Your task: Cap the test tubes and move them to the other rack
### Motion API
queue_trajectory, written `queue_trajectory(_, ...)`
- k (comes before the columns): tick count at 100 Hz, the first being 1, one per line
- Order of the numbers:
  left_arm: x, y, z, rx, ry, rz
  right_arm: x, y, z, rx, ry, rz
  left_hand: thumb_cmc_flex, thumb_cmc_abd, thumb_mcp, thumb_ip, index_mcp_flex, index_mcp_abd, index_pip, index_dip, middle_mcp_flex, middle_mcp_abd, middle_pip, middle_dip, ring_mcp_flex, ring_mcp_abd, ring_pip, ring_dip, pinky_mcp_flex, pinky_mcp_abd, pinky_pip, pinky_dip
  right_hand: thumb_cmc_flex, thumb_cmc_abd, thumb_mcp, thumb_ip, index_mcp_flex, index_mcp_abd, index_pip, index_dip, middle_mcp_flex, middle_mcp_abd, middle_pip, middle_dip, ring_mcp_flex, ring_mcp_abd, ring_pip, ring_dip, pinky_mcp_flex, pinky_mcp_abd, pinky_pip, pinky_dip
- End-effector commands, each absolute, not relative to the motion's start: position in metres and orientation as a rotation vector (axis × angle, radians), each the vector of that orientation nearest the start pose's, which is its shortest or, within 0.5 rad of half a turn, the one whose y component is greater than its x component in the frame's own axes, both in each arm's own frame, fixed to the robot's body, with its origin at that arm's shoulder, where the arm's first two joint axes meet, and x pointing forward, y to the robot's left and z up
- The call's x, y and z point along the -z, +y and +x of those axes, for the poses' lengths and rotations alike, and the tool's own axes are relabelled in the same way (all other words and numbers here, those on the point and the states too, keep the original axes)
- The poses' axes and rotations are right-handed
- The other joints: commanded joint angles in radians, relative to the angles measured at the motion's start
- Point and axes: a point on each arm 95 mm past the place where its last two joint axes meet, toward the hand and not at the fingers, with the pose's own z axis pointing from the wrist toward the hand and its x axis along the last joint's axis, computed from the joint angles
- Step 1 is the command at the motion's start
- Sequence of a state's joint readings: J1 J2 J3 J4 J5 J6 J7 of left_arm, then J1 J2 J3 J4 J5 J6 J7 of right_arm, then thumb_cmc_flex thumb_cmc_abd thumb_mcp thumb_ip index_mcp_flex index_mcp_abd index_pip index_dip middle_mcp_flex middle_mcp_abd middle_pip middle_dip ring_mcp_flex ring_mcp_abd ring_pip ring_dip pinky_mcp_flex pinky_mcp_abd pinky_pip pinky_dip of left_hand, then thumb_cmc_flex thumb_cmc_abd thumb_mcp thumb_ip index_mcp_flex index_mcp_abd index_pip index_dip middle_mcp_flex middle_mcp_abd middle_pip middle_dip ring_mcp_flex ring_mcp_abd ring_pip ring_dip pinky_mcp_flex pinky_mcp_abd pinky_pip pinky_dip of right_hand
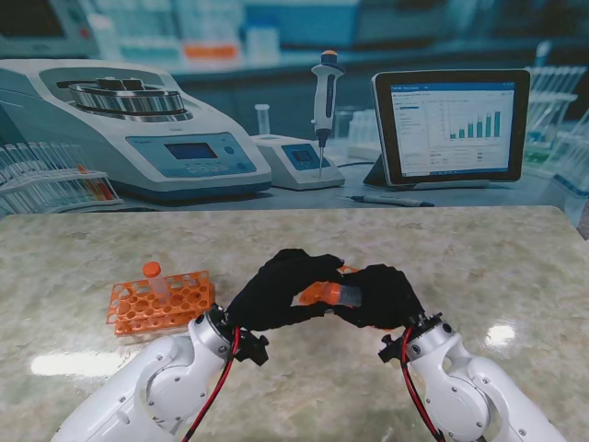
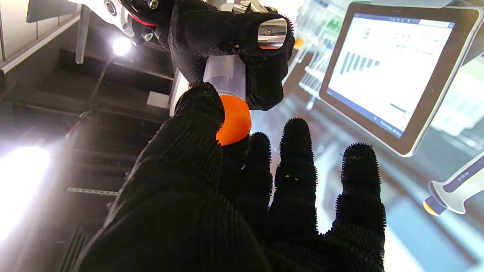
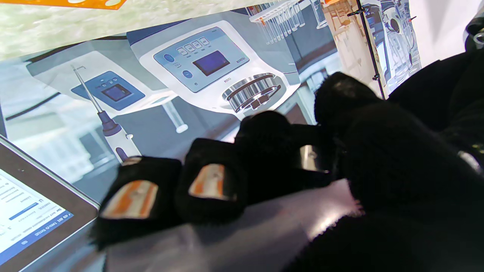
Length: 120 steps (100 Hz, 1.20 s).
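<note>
An orange rack [image 1: 158,304] with one capped tube [image 1: 153,273] stands on the marble table [image 1: 479,258] at left, while at centre the left hand [image 1: 276,290] pinches an orange cap [image 2: 233,120] between thumb and forefinger, its other fingers [image 2: 295,158] spread. The cap meets the mouth of a clear test tube [image 2: 225,77] that the right hand [image 1: 382,296] holds wrapped in curled fingers, above the table. Done well, the step likely calls for keeping cap and tube on one line and twisting without squeezing the tube askew; a second orange rack is partly seen behind the hands.
</note>
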<state>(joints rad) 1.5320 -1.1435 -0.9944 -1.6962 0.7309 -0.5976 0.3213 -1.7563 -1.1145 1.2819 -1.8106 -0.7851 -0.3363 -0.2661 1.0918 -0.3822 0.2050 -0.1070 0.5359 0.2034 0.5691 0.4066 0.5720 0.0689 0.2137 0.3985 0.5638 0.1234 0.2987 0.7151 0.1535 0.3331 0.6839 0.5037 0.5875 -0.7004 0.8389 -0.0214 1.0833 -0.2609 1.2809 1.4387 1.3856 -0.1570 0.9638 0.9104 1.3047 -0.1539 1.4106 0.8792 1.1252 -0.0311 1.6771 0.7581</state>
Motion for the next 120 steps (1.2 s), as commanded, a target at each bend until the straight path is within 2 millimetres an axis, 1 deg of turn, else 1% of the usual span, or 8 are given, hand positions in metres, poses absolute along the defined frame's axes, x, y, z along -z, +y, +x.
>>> queue_trajectory(1, 0.265, -0.128, 0.333, 2.599, 1.380, -0.812, 0.269, 0.036, 0.338, -2.144, 1.217, 1.076, 0.195, 0.047, 0.180, 0.054, 0.160, -0.226, 0.139, 0.034, 0.023, -0.038, 0.005, -0.010, 0.022, -0.018, -0.022, 0.003, -0.001, 0.010, -0.006, 0.007, 0.040, 0.044, 0.016, 0.016, 0.052, -0.033, 0.053, 0.035, 0.054, 0.030, 0.012, 0.023, 0.022, -0.138, 0.206, 0.075, 0.077, -0.083, 0.313, 0.057)
queue_trajectory(25, 0.268, -0.129, 0.332, 2.603, 1.377, -0.819, 0.268, 0.036, 0.338, -2.146, 1.210, 1.074, 0.149, 0.019, 0.231, 0.080, 0.143, -0.281, 0.131, 0.079, 0.028, -0.041, 0.003, -0.010, 0.020, -0.024, -0.011, -0.073, 0.001, 0.005, 0.000, -0.004, 0.040, 0.044, 0.016, 0.015, 0.052, -0.033, 0.053, 0.035, 0.054, 0.030, 0.013, 0.023, 0.022, -0.138, 0.206, 0.076, 0.077, -0.083, 0.313, 0.057)
queue_trajectory(33, 0.269, -0.129, 0.331, 2.601, 1.377, -0.816, 0.267, 0.035, 0.338, -2.146, 1.208, 1.072, 0.129, -0.001, 0.263, 0.080, 0.144, -0.296, 0.132, 0.088, 0.031, -0.046, 0.004, -0.010, 0.024, -0.028, -0.007, -0.105, 0.005, 0.003, 0.004, -0.006, 0.040, 0.044, 0.015, 0.015, 0.052, -0.033, 0.053, 0.035, 0.054, 0.030, 0.013, 0.023, 0.022, -0.138, 0.206, 0.076, 0.077, -0.083, 0.313, 0.057)
queue_trajectory(63, 0.272, -0.129, 0.330, 2.605, 1.373, -0.833, 0.266, 0.035, 0.339, -2.145, 1.202, 1.071, 0.106, -0.009, 0.262, 0.076, 0.131, -0.337, 0.094, 0.076, 0.026, -0.047, -0.001, -0.013, 0.008, -0.028, -0.008, -0.118, -0.005, 0.003, 0.000, -0.011, 0.040, 0.045, 0.015, 0.015, 0.051, -0.035, 0.052, 0.035, 0.054, 0.030, 0.013, 0.023, 0.022, -0.138, 0.206, 0.076, 0.077, -0.084, 0.313, 0.057)
queue_trajectory(72, 0.273, -0.128, 0.329, 2.609, 1.374, -0.843, 0.265, 0.035, 0.339, -2.145, 1.202, 1.071, 0.083, -0.004, 0.175, 0.080, 0.130, -0.382, 0.054, 0.062, 0.023, -0.048, -0.010, -0.020, 0.001, -0.026, -0.013, -0.125, -0.005, 0.003, 0.007, -0.008, 0.040, 0.045, 0.015, 0.015, 0.051, -0.035, 0.052, 0.035, 0.054, 0.030, 0.013, 0.023, 0.022, -0.138, 0.206, 0.076, 0.077, -0.084, 0.313, 0.057)
queue_trajectory(83, 0.274, -0.127, 0.328, 2.614, 1.378, -0.850, 0.265, 0.035, 0.339, -2.145, 1.202, 1.071, 0.063, -0.012, 0.134, 0.071, 0.126, -0.408, 0.045, 0.057, 0.020, -0.044, -0.015, -0.022, -0.006, -0.023, -0.017, -0.127, -0.009, 0.004, 0.003, -0.009, 0.039, 0.046, 0.015, 0.015, 0.051, -0.035, 0.052, 0.035, 0.054, 0.031, 0.012, 0.022, 0.022, -0.138, 0.206, 0.076, 0.077, -0.083, 0.313, 0.057)
queue_trajectory(117, 0.276, -0.125, 0.326, 2.631, 1.381, -0.864, 0.264, 0.034, 0.340, -2.144, 1.198, 1.073, 0.008, -0.022, 0.011, 0.067, 0.138, -0.436, -0.012, 0.008, 0.012, -0.035, -0.035, -0.034, -0.030, -0.002, -0.041, -0.142, -0.028, 0.010, -0.022, -0.009, 0.039, 0.045, 0.013, 0.014, 0.051, -0.035, 0.052, 0.036, 0.054, 0.030, 0.013, 0.023, 0.022, -0.138, 0.207, 0.076, 0.077, -0.084, 0.313, 0.057)
queue_trajectory(120, 0.276, -0.125, 0.326, 2.631, 1.381, -0.866, 0.264, 0.034, 0.340, -2.144, 1.198, 1.073, 0.020, -0.012, -0.039, 0.079, 0.139, -0.436, -0.012, -0.003, 0.014, -0.035, -0.038, -0.038, -0.030, -0.001, -0.046, -0.148, -0.030, 0.010, -0.028, -0.004, 0.039, 0.045, 0.013, 0.014, 0.051, -0.035, 0.052, 0.036, 0.054, 0.030, 0.013, 0.023, 0.022, -0.138, 0.207, 0.076, 0.077, -0.084, 0.313, 0.057)
